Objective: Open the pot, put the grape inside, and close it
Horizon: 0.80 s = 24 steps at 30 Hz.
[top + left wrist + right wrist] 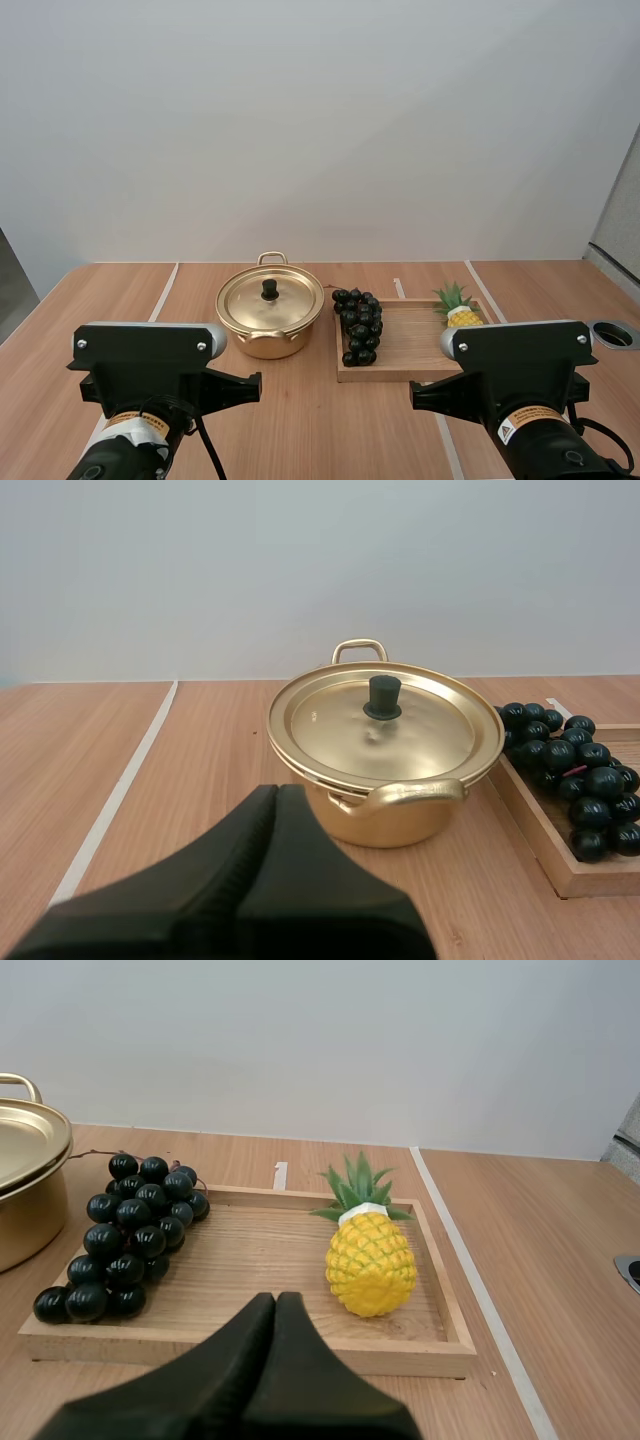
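Presently logged, table contents, high view.

Centre of frame: gold pot point(270, 318), lid point(270, 300) seated flush, black knob point(269, 289) upright at its middle, one loop handle point(272, 258) at the far rim and one at the near rim.

Right of centre: wooden tray point(410, 350), low-rimmed, close beside the pot and parted from its wall by a narrow strip of bare wood.

Grapes point(360, 325): dark bunch lying along the tray's left end, far berries resting over the rim on the pot's side, not touching the pot.

Toy pineapple point(458, 308): far right part of the tray, leaves up, well apart from the grapes, bare tray floor between.

Open room: wide bare table point(120, 300) at left of frame; a clear band in front of pot and tray; more bare wood right of the tray as far as a round hole point(612, 333) near the table's right edge.

Left gripper point(277, 792): fingers clenched together into one dark wedge, grasping nothing, on the near side of the pot, short of its near handle.

Right gripper point(277, 1300): likewise closed on nothing, before the tray's near rim, between grapes and pineapple.
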Each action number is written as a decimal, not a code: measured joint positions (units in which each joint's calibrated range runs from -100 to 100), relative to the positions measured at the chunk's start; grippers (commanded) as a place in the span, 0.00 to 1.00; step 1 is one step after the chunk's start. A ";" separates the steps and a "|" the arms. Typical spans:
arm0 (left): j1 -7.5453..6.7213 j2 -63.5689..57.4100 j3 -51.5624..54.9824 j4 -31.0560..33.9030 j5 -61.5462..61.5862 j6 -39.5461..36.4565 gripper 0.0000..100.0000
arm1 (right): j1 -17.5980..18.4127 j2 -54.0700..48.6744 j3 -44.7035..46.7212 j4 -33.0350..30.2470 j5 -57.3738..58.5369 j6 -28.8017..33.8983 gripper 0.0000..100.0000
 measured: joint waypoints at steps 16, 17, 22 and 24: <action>0.00 -0.14 0.00 0.00 -27.69 0.00 0.00 | 0.00 0.00 0.00 5.53 -26.20 0.00 0.00; 0.00 -0.14 0.00 0.00 -27.69 0.00 0.00 | 0.00 0.00 0.00 5.53 -26.20 0.00 0.00; 0.00 -0.14 0.00 0.00 -27.69 0.00 0.00 | 0.00 0.00 0.00 5.53 -26.20 0.00 0.00; 0.00 -0.14 0.00 0.00 -27.69 0.00 0.00 | 0.00 0.00 0.00 5.53 -26.58 0.00 0.00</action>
